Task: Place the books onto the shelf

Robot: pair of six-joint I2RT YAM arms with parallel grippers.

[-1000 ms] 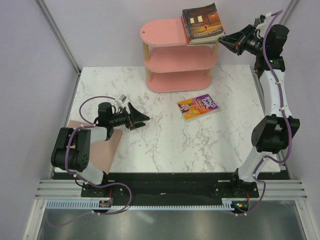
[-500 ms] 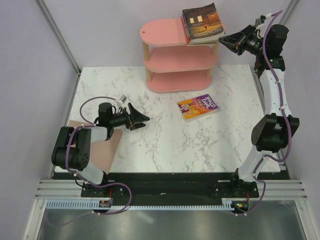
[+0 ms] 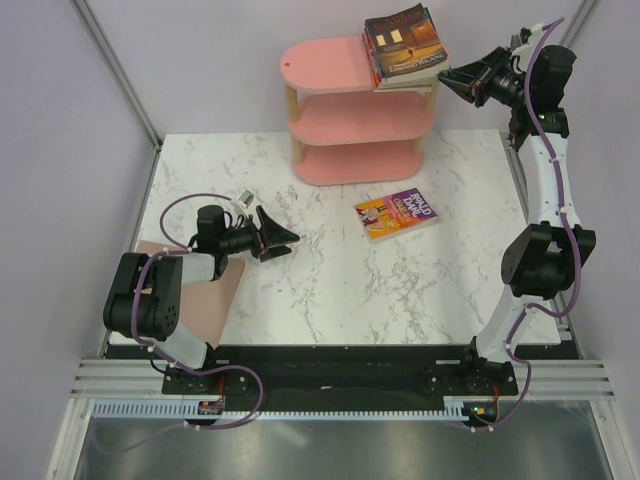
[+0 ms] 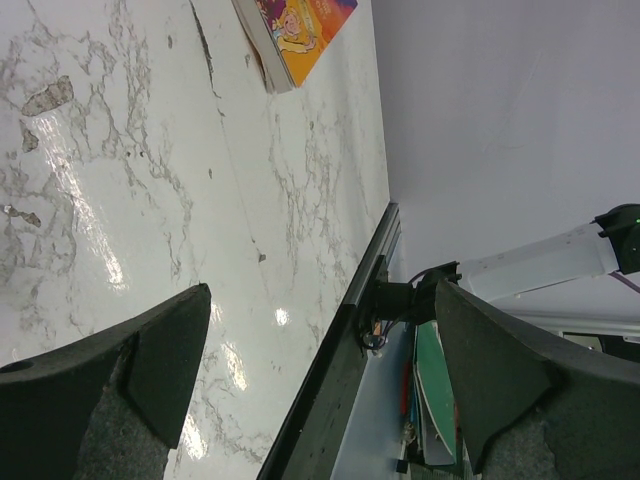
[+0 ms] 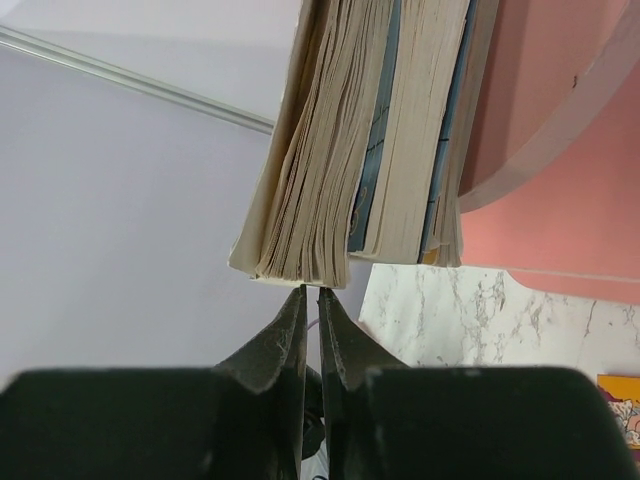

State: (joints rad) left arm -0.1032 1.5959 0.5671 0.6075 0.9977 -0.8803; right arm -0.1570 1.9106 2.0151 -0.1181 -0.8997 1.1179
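At the far left, a plain tan-pink sheet (image 3: 215, 290) lies flat on the marble table (image 3: 330, 290), partly under the left arm. The left gripper (image 3: 285, 238) hovers low over the table beside it, lying sideways and pointing right. Its fingers are spread wide and hold nothing (its own camera shows bare marble and the table's dark edge between them (image 4: 322, 290)).

Further right, at the back of the table, stands the pink shelf (image 3: 320, 65). In front of its right end, a purple and yellow book (image 3: 398, 213) lies flat on the table, cover up, well apart from both grippers.

A stack of books (image 3: 403, 45) lies flat on the right end of the shelf's top board, jutting a little past the edge. The right gripper (image 3: 445, 75) is raised to that height and points left at the stack. Its fingers are pinched almost together with only a slit between them, gripping nothing. Their tips (image 5: 310, 292) sit right at the page edges of the stack (image 5: 370, 130); whether they touch, I cannot tell.
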